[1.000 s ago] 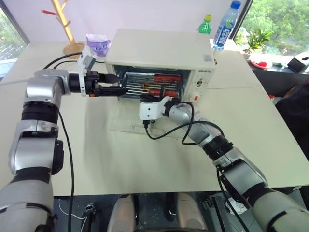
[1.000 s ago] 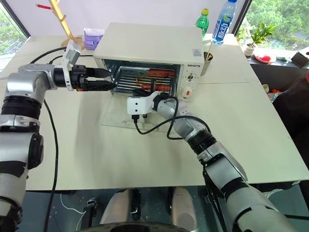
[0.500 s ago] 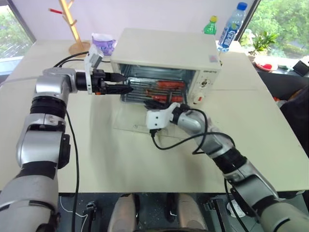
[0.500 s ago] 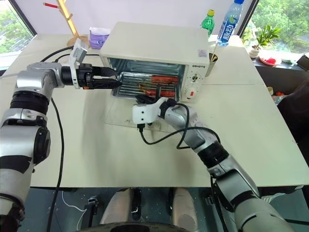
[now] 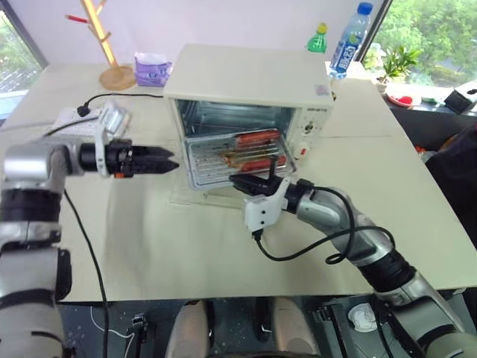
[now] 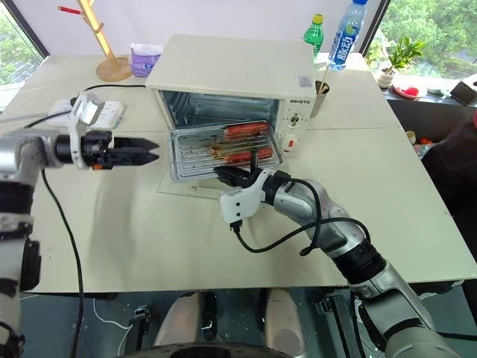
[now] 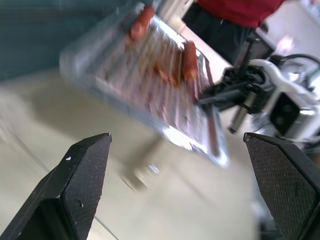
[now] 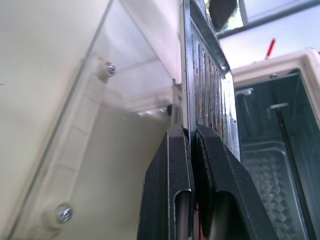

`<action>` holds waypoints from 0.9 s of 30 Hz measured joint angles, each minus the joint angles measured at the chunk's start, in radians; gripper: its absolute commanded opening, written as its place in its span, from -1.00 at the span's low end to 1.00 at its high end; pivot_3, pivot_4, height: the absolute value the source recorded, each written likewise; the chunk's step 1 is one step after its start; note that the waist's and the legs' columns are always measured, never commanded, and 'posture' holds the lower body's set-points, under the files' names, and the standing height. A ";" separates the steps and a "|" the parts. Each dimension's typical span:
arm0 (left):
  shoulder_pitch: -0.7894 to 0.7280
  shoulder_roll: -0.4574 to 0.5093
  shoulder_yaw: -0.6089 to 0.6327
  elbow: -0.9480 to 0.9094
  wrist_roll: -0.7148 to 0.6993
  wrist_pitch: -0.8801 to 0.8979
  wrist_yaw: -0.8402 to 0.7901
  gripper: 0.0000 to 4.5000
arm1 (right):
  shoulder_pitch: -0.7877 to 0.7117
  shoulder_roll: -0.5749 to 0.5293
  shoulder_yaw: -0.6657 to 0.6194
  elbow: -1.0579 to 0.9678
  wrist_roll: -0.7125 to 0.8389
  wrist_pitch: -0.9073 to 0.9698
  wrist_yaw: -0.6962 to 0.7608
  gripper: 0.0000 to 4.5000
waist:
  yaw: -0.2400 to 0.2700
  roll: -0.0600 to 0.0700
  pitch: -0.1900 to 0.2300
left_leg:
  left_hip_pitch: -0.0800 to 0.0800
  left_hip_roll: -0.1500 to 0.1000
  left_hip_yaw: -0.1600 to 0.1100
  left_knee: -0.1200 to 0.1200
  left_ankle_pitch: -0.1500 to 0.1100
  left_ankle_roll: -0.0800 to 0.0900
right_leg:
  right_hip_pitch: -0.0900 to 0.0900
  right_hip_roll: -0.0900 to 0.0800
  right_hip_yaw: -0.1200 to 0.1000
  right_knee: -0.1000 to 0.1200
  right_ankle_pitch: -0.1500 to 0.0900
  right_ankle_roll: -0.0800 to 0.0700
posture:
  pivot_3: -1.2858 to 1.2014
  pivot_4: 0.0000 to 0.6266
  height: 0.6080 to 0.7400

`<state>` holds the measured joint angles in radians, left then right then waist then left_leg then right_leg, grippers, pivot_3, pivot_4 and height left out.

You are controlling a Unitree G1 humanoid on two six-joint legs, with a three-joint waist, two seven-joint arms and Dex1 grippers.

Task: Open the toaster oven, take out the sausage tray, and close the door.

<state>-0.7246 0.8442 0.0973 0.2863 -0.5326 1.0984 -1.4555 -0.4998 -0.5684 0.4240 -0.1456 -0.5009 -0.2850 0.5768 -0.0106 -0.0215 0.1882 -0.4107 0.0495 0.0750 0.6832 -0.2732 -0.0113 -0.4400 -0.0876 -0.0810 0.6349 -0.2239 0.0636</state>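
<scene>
From the head cameras, the cream toaster oven [image 5: 250, 82] sits on the table [image 5: 149, 239] with its glass door [image 5: 201, 195] folded down flat. The right hand [image 5: 240, 181] is clamped shut on the near edge of the sausage tray [image 5: 227, 160]. A second ago the tray lay inside the oven; now it sticks out over the door, carrying red sausages. The left hand [image 5: 165, 162], fingers spread wide and empty, has drawn back from the oven mouth and hangs beside the tray, apart from it.

In the left wrist view, the tray sits ahead between the wide-apart fingers [image 7: 75, 185], untouched.

In the right wrist view, both fingers [image 8: 172, 185] pinch the tray's thin metal rim [image 8: 186, 75], with the open oven just beyond.
</scene>
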 measured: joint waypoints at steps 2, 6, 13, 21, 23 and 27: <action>0.048 0.001 0.064 -0.075 -0.061 0.099 0.054 1.00 | 0.004 -0.012 -0.004 0.000 0.015 -0.029 0.013 -0.99 | 0.000 0.000 0.000 | 0.000 0.000 0.000 0.000 0.000 0.000 | 0.000 0.000 0.000 0.000 0.000 0.000 | 0.03 -0.52 0.73; 0.107 -0.063 0.186 -0.198 -0.169 0.266 0.198 1.00 | 0.004 -0.036 -0.005 0.001 0.055 -0.101 0.042 -0.99 | -0.001 0.000 0.000 | 0.002 0.000 0.000 0.000 0.000 0.000 | 0.002 0.000 0.000 0.000 0.000 0.000 | 0.03 -0.52 0.73; 0.144 -0.338 0.371 -0.310 -0.295 0.500 0.512 1.00 | 0.004 -0.046 -0.002 0.034 0.088 -0.174 0.100 -0.99 | -0.002 -0.001 -0.001 | 0.003 0.000 -0.001 0.001 0.002 -0.004 | 0.004 0.000 0.000 0.000 0.000 0.000 | 0.03 -0.52 0.73; 0.189 -0.366 0.416 -0.346 -0.447 0.508 0.708 1.00 | 0.003 -0.037 -0.003 0.053 0.084 -0.180 0.115 -0.99 | -0.003 -0.001 -0.001 | 0.004 0.000 0.000 0.000 0.003 -0.005 | 0.004 -0.001 0.000 0.001 0.000 0.000 | 0.03 -0.52 0.73; 0.190 -0.327 0.438 -0.330 -0.481 0.508 0.730 1.00 | 0.002 -0.035 -0.004 0.053 0.081 -0.182 0.110 -0.99 | -0.003 -0.001 -0.001 | 0.004 0.000 -0.001 0.000 0.003 -0.005 | 0.004 0.000 0.000 0.001 0.000 0.000 | 0.03 -0.52 0.73; 0.179 -0.217 0.485 -0.259 -0.556 0.508 0.761 1.00 | 0.000 -0.035 -0.019 0.059 0.074 -0.184 0.085 -0.99 | -0.004 -0.001 -0.001 | 0.005 0.000 -0.001 0.000 0.003 -0.006 | 0.004 0.000 0.000 0.001 0.000 0.000 | 0.03 -0.52 0.73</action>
<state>-0.5456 0.6275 0.5819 0.0272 -1.0889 1.6063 -0.6944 -0.4993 -0.6035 0.4055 -0.0869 -0.4273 -0.4689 0.6623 -0.0143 -0.0230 0.1875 -0.4060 0.0497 0.0745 0.6831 -0.2702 -0.0170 -0.4361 -0.0880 -0.0809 0.6357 -0.2239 0.0632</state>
